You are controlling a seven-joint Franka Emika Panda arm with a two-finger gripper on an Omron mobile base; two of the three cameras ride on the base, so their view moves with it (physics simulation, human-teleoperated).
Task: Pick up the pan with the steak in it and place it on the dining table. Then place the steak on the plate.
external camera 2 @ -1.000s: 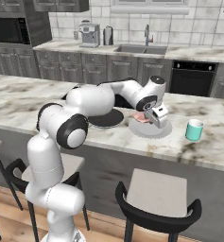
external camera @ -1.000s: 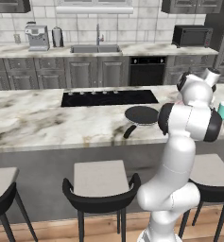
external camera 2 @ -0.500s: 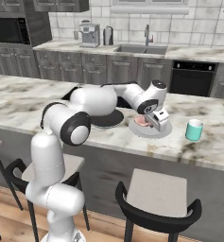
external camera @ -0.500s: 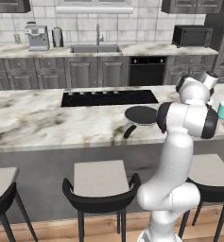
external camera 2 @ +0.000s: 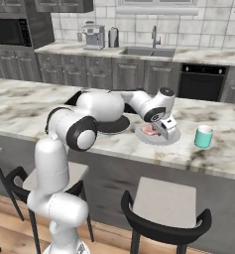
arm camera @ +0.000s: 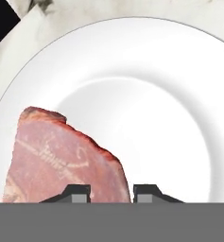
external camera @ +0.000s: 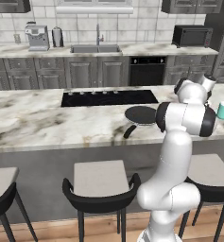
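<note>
One steak (arm camera: pixel 61 160) lies on the plate (arm camera: pixel 179 94), filling the lower left of the hand view. The tool (arm camera: pixel 111 193) hangs just over it, its tips drawn narrow, one over the meat's edge; whether they pinch the meat I cannot tell. In the right base view the plate (external camera 2: pixel 174 138) sits at the centre on the table (external camera 2: pixel 20 106), with the pan (external camera 2: pixel 116 126) just left of it and a teal cup (external camera 2: pixel 204 136) to the right.
</note>
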